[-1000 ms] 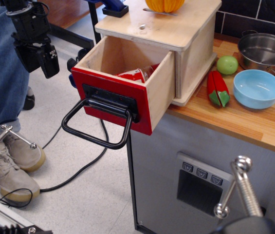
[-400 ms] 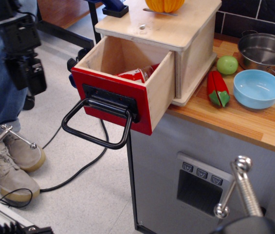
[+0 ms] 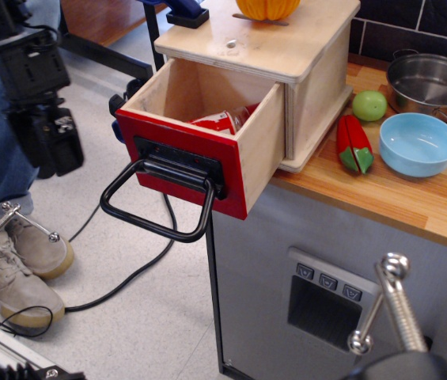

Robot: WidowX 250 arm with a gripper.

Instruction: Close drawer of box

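Note:
The pale plywood box (image 3: 318,71) stands on the left end of a wooden counter (image 3: 413,198). Its drawer (image 3: 207,134) is pulled far out past the counter edge. The drawer has a glossy red front (image 3: 179,170) and a large black loop handle (image 3: 156,206) hanging forward. A red can (image 3: 223,120) lies inside it. My black gripper (image 3: 49,146) hangs in the air to the left of the drawer front, well apart from the handle. It holds nothing, and its jaws are too dark to read.
An orange pumpkin (image 3: 267,8) and a blue clamp (image 3: 187,12) sit on the box top. A green apple (image 3: 369,104), a red-green toy vegetable (image 3: 354,145), a blue bowl (image 3: 418,143) and a steel pot (image 3: 433,83) stand on the counter. A person's legs (image 3: 1,158) and cables (image 3: 120,281) are on the floor at left.
My gripper has dropped lower and shifted a little left, staying left of the drawer. The drawer and box have not moved.

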